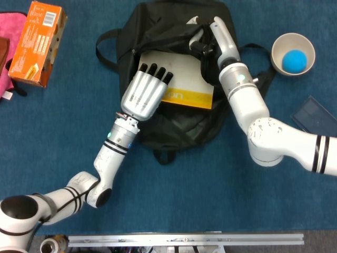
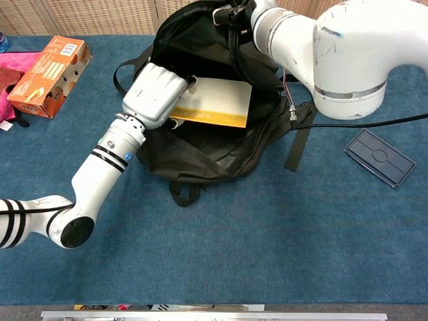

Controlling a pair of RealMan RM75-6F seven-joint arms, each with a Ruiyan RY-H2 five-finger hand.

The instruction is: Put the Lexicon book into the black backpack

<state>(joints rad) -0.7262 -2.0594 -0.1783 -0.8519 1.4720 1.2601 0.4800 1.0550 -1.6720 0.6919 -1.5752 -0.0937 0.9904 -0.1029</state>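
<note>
The left hand (image 1: 143, 93), fingers together, has let go of the white-and-yellow Lexicon book (image 1: 184, 84), pointing toward 1 o'clock inside the black fabric backpack (image 1: 158, 31).

Backpack (image 1: 158, 126) mouth is occupied: the Lexicon book (image 1: 181, 79) spans it, directly ahead of the left hand (image 1: 143, 94). The right hand (image 1: 208, 45) blocks the far rim. Open tabletop (image 1: 79, 105) lies outboard of the left hand.

Lay open mid-table: backpack (image 1: 174, 118). Inside its mouth, book (image 1: 181, 79), left hand (image 1: 142, 95) on the book's left edge, right hand (image 1: 208, 45) at the backpack's upper right rim. Left of the backpack, carton (image 1: 38, 42); right, bowl (image 1: 293, 54) holding ball (image 1: 294, 60), then tray (image 1: 315, 115) nearer.
</note>
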